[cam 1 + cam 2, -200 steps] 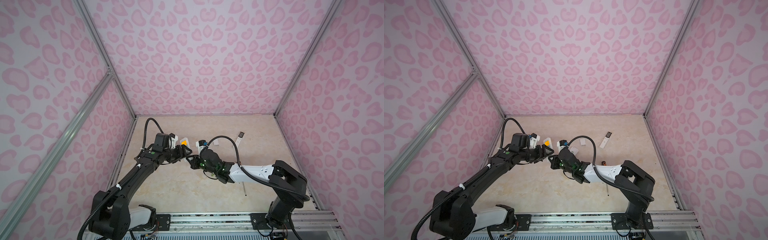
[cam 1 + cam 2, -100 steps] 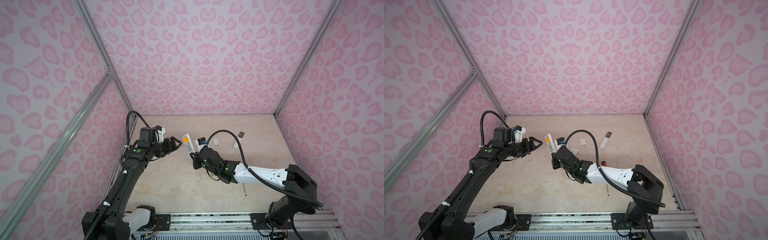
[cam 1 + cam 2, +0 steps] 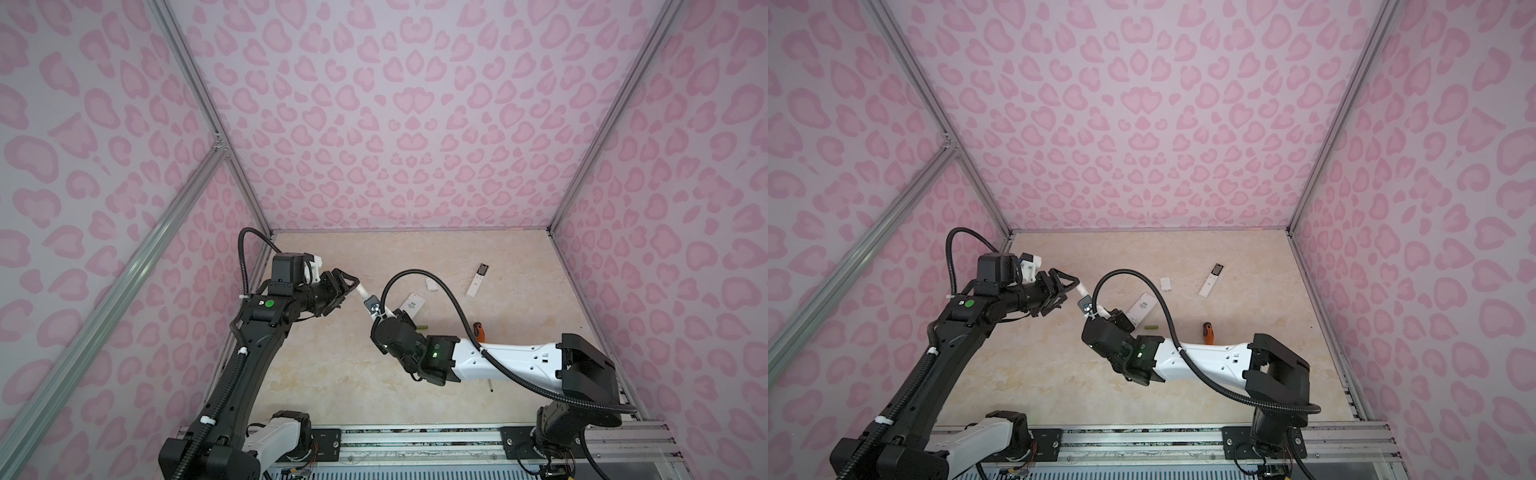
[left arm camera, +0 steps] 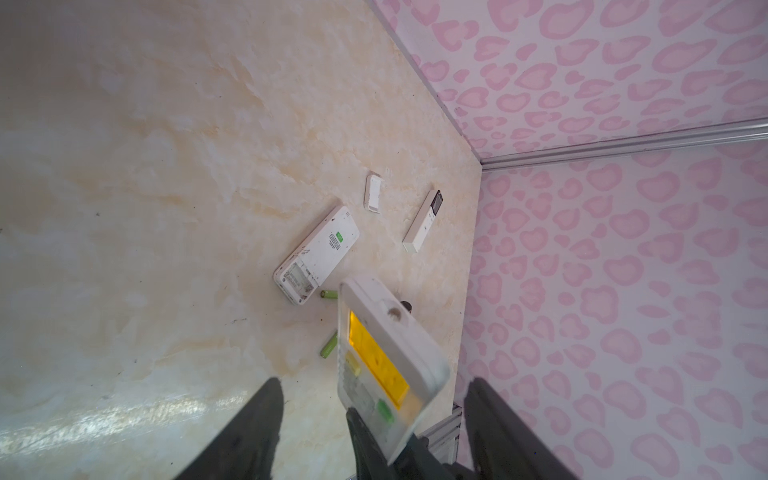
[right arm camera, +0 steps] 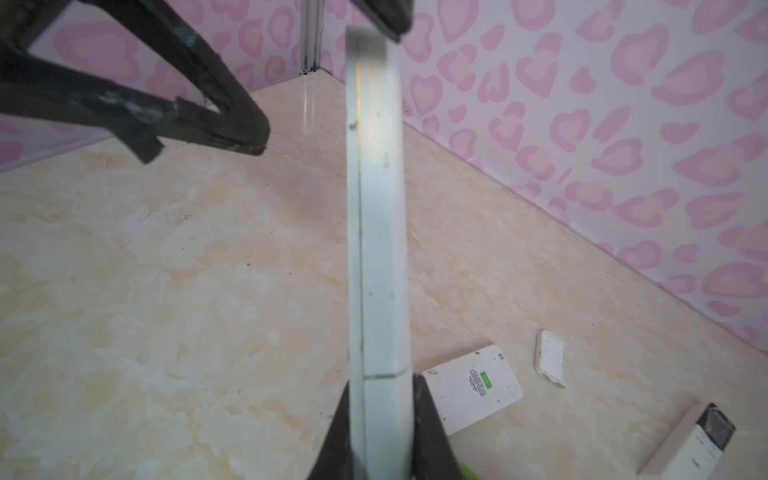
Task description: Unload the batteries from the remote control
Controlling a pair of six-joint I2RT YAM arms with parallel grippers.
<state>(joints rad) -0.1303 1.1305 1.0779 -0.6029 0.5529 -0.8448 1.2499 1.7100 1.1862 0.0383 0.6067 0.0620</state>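
Left arm (image 3: 249,353): black links, green round sticker, white cable ties; white link nearest the rail (image 3: 415,434). Right arm (image 3: 511,361): white forearm, black joints, green lights. Both: looped black corrugated cables. Left gripper (image 3: 352,291): black triangular-framed fingers.

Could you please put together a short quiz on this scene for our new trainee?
1. True or false: the right gripper holds the raised remote clear of the table.
2. In the left wrist view, how many green batteries lie loose on the table? A none, B two, C five.
3. Fill in: the left gripper has its jaws ____ on either side of the raised remote's end.
Key: 1 true; 2 B; 3 open.
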